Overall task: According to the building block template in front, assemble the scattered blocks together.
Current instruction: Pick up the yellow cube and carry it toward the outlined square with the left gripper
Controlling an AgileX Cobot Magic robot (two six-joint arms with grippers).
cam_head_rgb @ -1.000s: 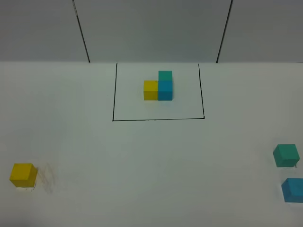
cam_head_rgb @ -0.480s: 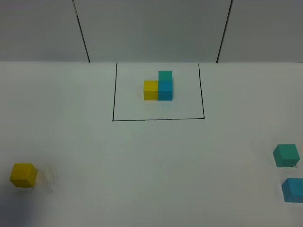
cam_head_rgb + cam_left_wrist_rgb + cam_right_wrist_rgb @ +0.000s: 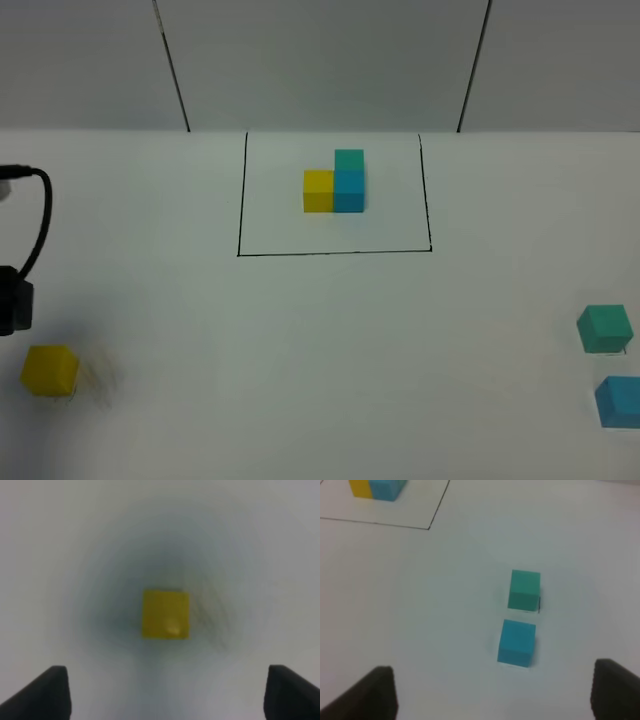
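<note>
Left gripper (image 3: 170, 695) is being held spread, nothing pinched; yellow cube (image 3: 166, 614) is sitting just ahead, centred between its jaws. Right gripper (image 3: 492, 695) is being held spread too. Risk: cube being clipped and skidded away by one jaw if descent is being run off-centre.

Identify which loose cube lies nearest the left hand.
The yellow cube, alone on the left: the left wrist view shows it centred ahead of the open left hand. The teal-green cube and blue cube sit together far right.

Template cluster (image 3: 335, 185) sits centred; yellow cube (image 3: 49, 369) left, teal cube (image 3: 604, 328) behind blue cube (image 3: 620, 401) right.
</note>
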